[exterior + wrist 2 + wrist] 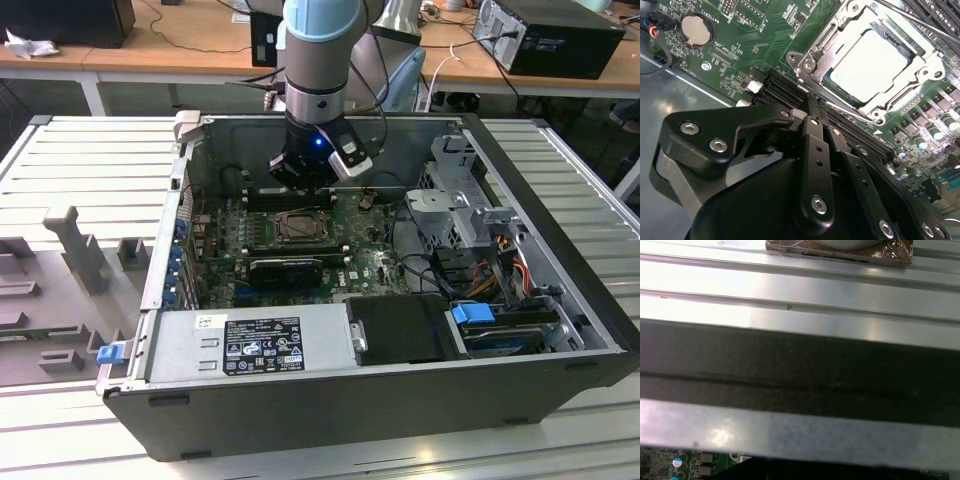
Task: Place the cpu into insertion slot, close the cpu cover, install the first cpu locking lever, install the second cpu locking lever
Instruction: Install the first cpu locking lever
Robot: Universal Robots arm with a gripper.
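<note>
While the cpu point(867, 65) sits in the insertion slot point(840, 30) under the lowered cpu cover point(815, 52), the gripper point(816, 111) hovers nearby. Its fingers point(812, 150) look pressed together, holding nothing, probably

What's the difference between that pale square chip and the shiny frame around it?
The cpu is a solid, matte, pale square; the cpu cover is a glossy silvery frame with a cut-out centre. The cpu sits inside; the cover rings it, lying over its edges. Both are square, metal and lie flat on the green board.
</note>
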